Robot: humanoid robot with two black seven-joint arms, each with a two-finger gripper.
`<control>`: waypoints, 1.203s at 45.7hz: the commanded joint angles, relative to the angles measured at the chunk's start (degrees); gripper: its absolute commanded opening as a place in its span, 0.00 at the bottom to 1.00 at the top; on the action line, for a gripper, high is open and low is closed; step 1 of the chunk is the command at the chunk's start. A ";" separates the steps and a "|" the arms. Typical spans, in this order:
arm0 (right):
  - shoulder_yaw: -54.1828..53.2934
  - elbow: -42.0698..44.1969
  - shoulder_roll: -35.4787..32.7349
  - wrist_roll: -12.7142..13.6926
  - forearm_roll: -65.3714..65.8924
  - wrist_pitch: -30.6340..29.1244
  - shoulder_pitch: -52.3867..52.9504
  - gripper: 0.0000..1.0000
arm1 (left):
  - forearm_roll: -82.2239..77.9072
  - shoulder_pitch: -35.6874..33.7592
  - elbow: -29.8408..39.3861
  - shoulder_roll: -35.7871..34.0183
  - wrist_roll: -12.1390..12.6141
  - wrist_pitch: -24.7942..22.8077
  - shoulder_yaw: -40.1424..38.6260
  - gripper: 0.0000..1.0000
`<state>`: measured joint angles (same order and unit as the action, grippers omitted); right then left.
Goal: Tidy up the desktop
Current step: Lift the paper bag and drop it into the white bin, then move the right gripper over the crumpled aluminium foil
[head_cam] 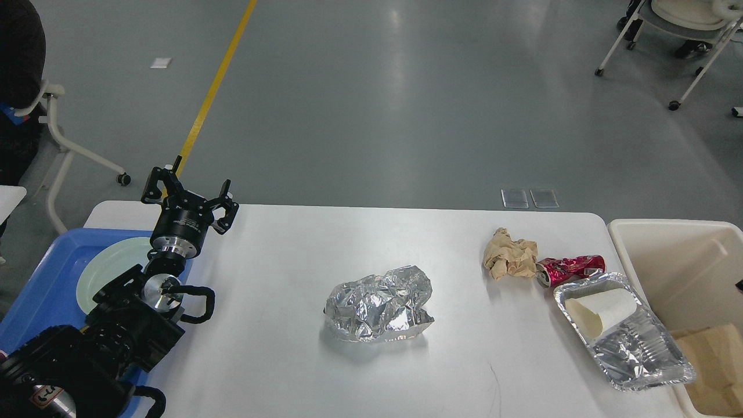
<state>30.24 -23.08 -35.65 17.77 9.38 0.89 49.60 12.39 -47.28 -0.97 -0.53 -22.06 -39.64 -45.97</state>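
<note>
- Where the view is nearest, the desktop (pixel 278 360) spans almost the full width, with a foil tray (pixel 638 354) at its right edge holding a tipped paper cup (pixel 601 312).
- Crumpled foil (pixel 378 303) lies mid-table.
- Crushed red can (pixel 572 269) touches the tray's far end; a brown paper wad (pixel 509 254) sits just beside it.
- Blue tray (pixel 52 273), far left, carries a pale plate (pixel 110 267).
- Left gripper (pixel 191 188), fingers spread and empty, stands above the far left edge.
- Cream bin (pixel 667 261) stands at right.
</note>
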 commanded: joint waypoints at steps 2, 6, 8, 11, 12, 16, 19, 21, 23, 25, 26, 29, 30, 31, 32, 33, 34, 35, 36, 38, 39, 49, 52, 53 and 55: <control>2.80 -1.52 3.82 -0.02 -0.06 -0.63 8.65 1.00 | 0.00 0.00 0.01 0.00 0.00 -0.08 0.00 0.97; 8.59 -5.21 6.81 -0.02 -0.15 -0.80 17.26 1.00 | 0.00 0.00 0.01 0.00 0.00 0.00 0.00 0.97; 11.67 -7.84 8.83 -0.02 -0.15 -0.80 21.83 1.00 | 0.00 0.00 0.01 0.00 0.00 0.00 0.00 0.97; 15.36 -12.67 11.73 -0.02 -0.24 -0.89 28.16 1.00 | 0.00 0.00 0.01 0.00 0.00 0.00 0.00 0.97; 16.25 -14.34 12.61 -0.02 -0.24 -1.06 30.09 1.00 | 0.00 0.00 0.01 0.00 0.00 0.00 0.00 0.97; 19.24 -21.11 15.78 0.07 -0.94 -4.39 38.00 1.00 | 0.00 0.00 0.01 0.00 0.00 -0.08 0.00 0.97; 20.56 -27.61 17.27 -0.01 -1.11 -10.10 44.50 1.00 | 0.00 0.00 0.01 0.00 0.00 0.00 0.00 0.97; 20.13 -31.39 17.37 -0.10 -1.29 -14.40 48.64 1.00 | 0.00 0.09 0.01 0.00 0.00 0.00 0.00 0.97; 19.77 -34.82 17.45 -0.19 -1.38 -18.45 52.42 1.00 | 0.00 0.00 0.01 0.00 0.00 0.00 0.00 0.97; 19.16 -37.64 17.72 -0.19 -1.38 -21.97 55.76 1.00 | 0.00 0.00 0.01 0.00 0.00 0.00 0.00 0.97; 19.16 -38.70 17.80 -0.19 -1.38 -23.64 57.26 1.00 | 0.00 0.00 0.01 0.00 0.00 0.00 0.00 0.97; 18.98 -41.69 18.15 -0.19 -1.47 -28.03 61.39 1.00 | 0.00 0.00 0.01 0.00 0.00 0.00 0.00 0.97; 18.55 -43.96 18.77 -0.19 -1.64 -31.70 64.97 1.00 | 0.00 0.00 0.01 0.00 0.00 0.00 0.00 0.97; 18.28 -44.94 18.86 -0.19 -1.99 -33.22 66.57 1.00 | 0.00 0.00 0.01 0.00 0.00 0.00 0.00 0.97; 18.10 -45.82 18.86 -0.19 -2.43 -34.63 68.24 1.00 | 0.00 0.00 0.01 0.00 0.00 0.00 0.00 0.97; 18.01 -46.52 18.95 -0.19 -3.04 -36.21 69.74 1.00 | 0.00 0.09 0.01 0.00 0.00 0.00 0.00 0.97; 18.01 -47.23 19.12 -0.19 -3.66 -37.79 71.06 1.00 | 0.00 0.00 0.01 0.00 0.00 0.00 0.00 0.97; 18.01 -47.67 19.30 -0.19 -4.36 -39.37 72.03 1.00 | 0.00 0.09 0.01 0.00 0.00 0.00 0.00 0.97; 18.01 -47.85 19.65 -0.19 -4.98 -40.86 72.65 1.00 | 0.00 0.00 0.01 0.00 0.00 0.00 0.00 0.97; 17.93 -47.94 20.35 -0.19 -5.94 -42.54 72.92 1.00 | 0.00 0.00 0.01 0.00 0.00 0.00 0.00 0.97; 17.84 -47.94 20.70 -0.10 -6.21 -42.90 72.48 1.00 | 0.00 0.00 0.01 0.00 0.00 0.00 0.00 0.97; 12.57 -46.36 21.85 0.25 -6.30 -33.25 53.25 1.00 | 0.00 0.00 0.01 0.00 0.00 0.00 0.00 0.97; 10.64 -45.56 22.02 0.51 -6.21 -28.85 47.27 1.00 | 0.00 0.00 0.01 0.00 0.00 0.00 0.00 0.97; 10.28 -45.56 22.28 0.51 -6.21 -27.36 45.86 1.00 | 0.00 0.09 0.01 0.00 0.00 0.00 0.00 0.97; 9.67 -45.13 23.51 0.51 -6.21 -25.24 43.75 1.00 | 0.00 0.00 0.01 0.00 0.00 0.00 0.00 0.97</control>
<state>42.17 -69.15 -13.69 18.13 3.07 -30.69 100.59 12.40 -47.26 -0.98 -0.53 -22.06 -39.62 -45.97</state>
